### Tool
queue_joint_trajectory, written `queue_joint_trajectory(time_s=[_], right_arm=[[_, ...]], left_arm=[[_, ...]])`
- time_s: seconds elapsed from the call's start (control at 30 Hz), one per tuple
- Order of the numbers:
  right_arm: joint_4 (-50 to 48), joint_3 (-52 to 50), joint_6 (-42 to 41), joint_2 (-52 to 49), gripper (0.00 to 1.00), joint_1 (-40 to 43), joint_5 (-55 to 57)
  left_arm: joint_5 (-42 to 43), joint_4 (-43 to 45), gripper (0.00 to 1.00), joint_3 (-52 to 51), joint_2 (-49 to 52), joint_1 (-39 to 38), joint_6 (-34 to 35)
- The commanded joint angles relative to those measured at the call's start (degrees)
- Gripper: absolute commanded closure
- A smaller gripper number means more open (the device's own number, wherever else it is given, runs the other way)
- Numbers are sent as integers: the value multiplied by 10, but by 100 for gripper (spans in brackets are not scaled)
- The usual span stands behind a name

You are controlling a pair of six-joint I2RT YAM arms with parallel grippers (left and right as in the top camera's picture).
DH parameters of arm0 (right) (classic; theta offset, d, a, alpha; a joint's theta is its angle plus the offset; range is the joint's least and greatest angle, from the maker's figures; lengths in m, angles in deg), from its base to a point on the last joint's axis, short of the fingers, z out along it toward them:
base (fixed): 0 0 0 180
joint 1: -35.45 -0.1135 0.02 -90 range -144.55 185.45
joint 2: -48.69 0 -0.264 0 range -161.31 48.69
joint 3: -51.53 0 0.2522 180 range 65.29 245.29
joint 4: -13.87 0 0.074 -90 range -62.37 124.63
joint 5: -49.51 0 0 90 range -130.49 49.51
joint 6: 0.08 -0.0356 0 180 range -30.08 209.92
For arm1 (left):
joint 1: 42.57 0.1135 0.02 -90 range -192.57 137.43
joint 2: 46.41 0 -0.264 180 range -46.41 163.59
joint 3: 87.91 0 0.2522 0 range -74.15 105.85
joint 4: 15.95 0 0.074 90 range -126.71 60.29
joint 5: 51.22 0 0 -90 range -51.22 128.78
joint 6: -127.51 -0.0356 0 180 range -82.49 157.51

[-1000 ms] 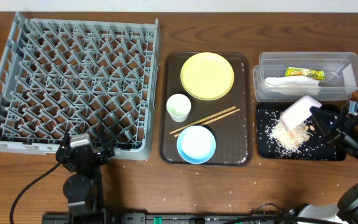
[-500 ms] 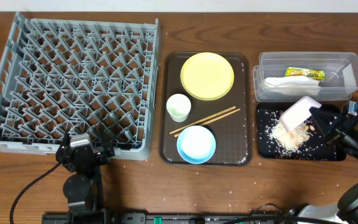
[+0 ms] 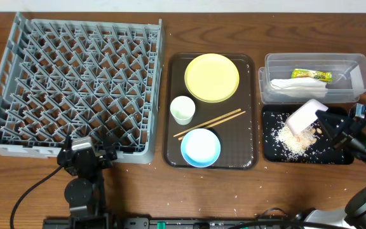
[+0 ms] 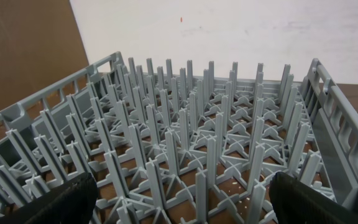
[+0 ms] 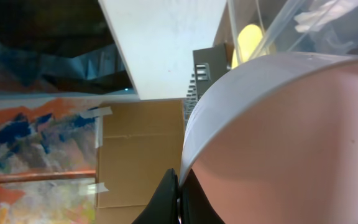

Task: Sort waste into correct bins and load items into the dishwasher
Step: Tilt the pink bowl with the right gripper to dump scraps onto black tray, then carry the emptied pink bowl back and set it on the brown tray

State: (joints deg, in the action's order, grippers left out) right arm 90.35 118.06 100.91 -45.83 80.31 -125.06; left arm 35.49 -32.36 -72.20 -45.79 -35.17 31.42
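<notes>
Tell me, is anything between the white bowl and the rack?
Yes. The brown tray, with plate, cup, chopsticks and blue bowl, lies between the white bowl, pinched by the right gripper, and the rack.

I can read no word, number, brand or sign in any of my views. The one thing that looks printed is the yellow-green wrapper (image 3: 311, 75) lying in the clear tub (image 3: 316, 56), and from overhead whatever is on it is too small to make out.
</notes>
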Motion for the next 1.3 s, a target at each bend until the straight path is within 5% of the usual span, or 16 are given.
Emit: queue_joint_trajectory(time_s=[0.0, 0.5, 0.73, 1.27], right_arm=[[-2, 0, 9, 12, 99, -1, 38], [-1, 33, 17, 40, 99, -92, 138], [-1, 106, -48, 96, 99, -180, 251], [-8, 161, -172, 166, 99, -484, 603]], left_arm=[[-1, -11, 11, -17, -3, 3, -5], [-1, -11, 11, -17, -3, 3, -5], [-1, -11, 11, -17, -3, 3, -5], [-1, -11, 11, -17, -3, 3, -5]])
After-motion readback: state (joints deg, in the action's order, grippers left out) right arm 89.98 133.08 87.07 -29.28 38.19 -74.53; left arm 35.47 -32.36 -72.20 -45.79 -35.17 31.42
